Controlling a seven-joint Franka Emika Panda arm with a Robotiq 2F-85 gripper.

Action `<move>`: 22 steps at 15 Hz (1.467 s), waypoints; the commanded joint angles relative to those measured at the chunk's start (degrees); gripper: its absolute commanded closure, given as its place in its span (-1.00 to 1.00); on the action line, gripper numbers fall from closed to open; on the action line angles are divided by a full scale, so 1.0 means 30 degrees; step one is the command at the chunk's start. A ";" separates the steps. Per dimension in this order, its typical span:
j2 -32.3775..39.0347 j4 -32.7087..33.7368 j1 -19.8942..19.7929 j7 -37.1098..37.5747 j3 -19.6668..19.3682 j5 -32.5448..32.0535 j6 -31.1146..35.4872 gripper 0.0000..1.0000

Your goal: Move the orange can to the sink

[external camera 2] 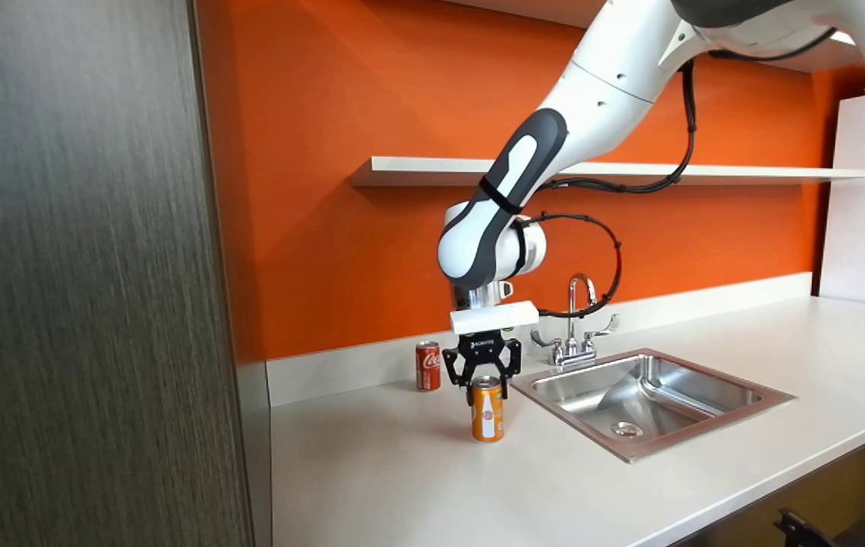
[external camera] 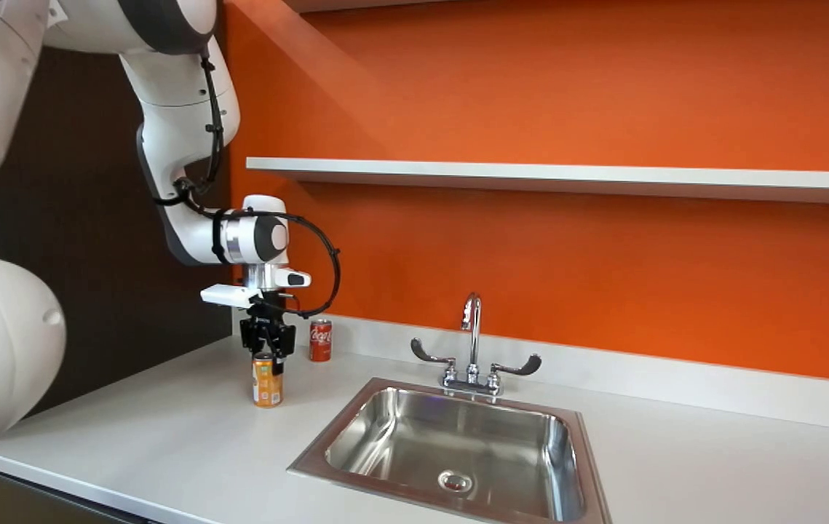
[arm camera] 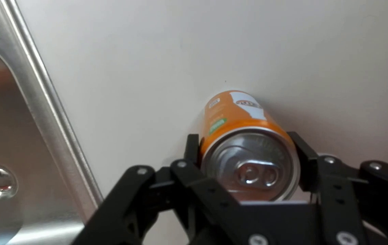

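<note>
The gripper [external camera 2: 487,395] pinches the upright orange can [external camera 2: 487,422] between its fingers [arm camera: 191,149] near the sink [external camera: 472,426], and the red can [external camera: 320,342] stands back by the wall [external camera: 603,269].

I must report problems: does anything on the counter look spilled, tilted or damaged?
Nothing stands out. The orange can and the red can stand upright on the counter, and no spill or dent is visible.

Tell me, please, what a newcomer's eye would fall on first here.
The orange wall probably comes first, behind the counter in both exterior views. Next is the white arm, whose gripper straddles the top of the upright orange can. Then comes the shiny sink, set into the counter beside that can.
</note>
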 commanded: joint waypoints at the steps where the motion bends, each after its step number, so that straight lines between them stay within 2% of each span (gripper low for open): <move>1: -0.0266 0.0204 0.0334 0.0541 -0.0147 0.0120 -0.0229 0.22; 7: -0.2346 -0.0764 0.0554 0.0941 -0.0111 -0.0136 -0.0165 0.22; 15: -0.4111 -0.1704 0.0044 0.1637 -0.0191 -0.0146 0.0137 0.22; 22: -0.5549 -0.3807 -0.1422 0.2611 -0.1009 0.0392 0.0945 0.22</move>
